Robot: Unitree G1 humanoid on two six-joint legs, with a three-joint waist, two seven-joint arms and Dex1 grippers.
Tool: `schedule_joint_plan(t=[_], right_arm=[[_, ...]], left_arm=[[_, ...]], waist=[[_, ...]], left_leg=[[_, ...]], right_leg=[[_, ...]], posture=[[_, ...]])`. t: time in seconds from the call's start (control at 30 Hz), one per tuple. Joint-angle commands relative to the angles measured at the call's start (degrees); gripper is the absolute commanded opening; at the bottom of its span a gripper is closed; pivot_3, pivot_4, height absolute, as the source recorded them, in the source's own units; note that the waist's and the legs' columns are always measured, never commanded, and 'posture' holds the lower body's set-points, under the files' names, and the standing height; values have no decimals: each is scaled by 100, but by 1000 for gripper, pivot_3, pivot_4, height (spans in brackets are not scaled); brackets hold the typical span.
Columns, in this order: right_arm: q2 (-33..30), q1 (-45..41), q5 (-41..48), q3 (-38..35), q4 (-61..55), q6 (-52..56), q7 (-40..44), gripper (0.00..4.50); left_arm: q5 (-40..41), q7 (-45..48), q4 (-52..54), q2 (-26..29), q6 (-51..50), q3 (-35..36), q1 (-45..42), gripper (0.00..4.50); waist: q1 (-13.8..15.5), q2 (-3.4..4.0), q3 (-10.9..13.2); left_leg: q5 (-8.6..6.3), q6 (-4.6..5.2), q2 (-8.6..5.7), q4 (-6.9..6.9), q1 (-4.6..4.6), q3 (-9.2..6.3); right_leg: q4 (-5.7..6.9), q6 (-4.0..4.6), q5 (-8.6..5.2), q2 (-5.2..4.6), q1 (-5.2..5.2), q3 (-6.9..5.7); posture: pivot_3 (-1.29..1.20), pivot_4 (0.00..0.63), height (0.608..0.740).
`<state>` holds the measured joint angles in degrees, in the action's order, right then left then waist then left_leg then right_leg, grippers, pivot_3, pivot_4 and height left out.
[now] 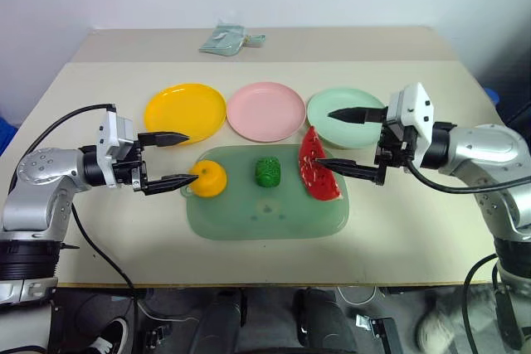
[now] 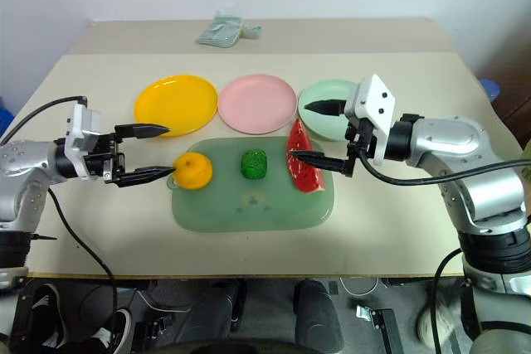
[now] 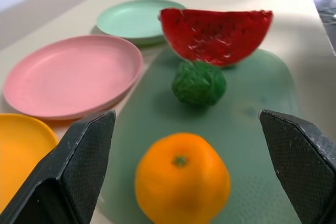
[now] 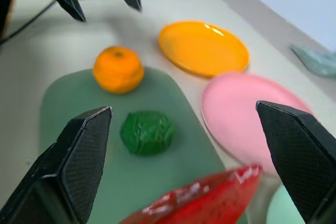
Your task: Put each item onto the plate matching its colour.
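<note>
While both arms reach in from the sides, a beige worktop carries a translucent green mat with rounded corners and a finely pebbled surface. On the mat lie three toy foods in a row: a round, glossy orange fruit with a small green stem dimple at the left end, a bumpy dark green vegetable in the middle, and a red watermelon wedge at the right end, its flesh dotted with dark seeds.

Behind the mat stand three smooth round plastic plates with shallow raised rims: a yellow-orange plate on the left, a pink plate in the middle and a mint green plate on the right. The yellow-orange and pink plates lie just beside each other; the wedge's upper tip overlaps the near edge of the mint plate.

The left gripper is spread wide, holding nothing, its pointed black fingers level, the lower tip just beside the orange fruit. The right gripper also stands wide apart and empty, its fingers bracketing the watermelon wedge, one above the mint plate, one by the wedge's middle.

A pale green packet lies crumpled far back on the worktop.
</note>
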<state>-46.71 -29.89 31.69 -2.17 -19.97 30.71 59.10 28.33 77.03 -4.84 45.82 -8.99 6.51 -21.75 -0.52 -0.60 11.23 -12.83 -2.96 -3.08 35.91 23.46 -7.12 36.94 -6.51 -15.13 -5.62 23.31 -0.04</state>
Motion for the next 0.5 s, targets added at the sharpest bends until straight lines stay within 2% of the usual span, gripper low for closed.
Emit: schedule_joint_plan(t=[0.03,0.17,0.3,0.5], right_arm=[[164,-37,34,10,-91,-162,-7,4489],[93,108,1,-42,-37,-196,51,4489],[104,103,47,-37,-161,-123,-10,4489],[68,103,52,-97,-221,-105,-101,4489]], left_arm=[[-709,-85,-114,45,783,-253,85,4500],[-756,-205,-481,-267,855,-407,-54,4500],[-1424,-336,-1115,-462,1759,-739,-260,4500],[-2008,-512,-2104,-760,2259,-1146,-579,4500]], waist=[[-17,-1,0],[-19,1,1],[-9,0,0],[-14,0,-1]], left_leg=[[-1,1,-1,0,0,1],[-1,1,-4,-4,0,5],[-1,1,-6,1,0,6],[-1,1,-9,3,-1,6]], right_leg=[[0,0,0,0,1,0],[6,1,1,2,9,2],[7,0,1,4,7,1],[8,-1,1,3,4,1]], posture=[[0,150,740],[0,150,740],[0,150,740],[0,150,740]])
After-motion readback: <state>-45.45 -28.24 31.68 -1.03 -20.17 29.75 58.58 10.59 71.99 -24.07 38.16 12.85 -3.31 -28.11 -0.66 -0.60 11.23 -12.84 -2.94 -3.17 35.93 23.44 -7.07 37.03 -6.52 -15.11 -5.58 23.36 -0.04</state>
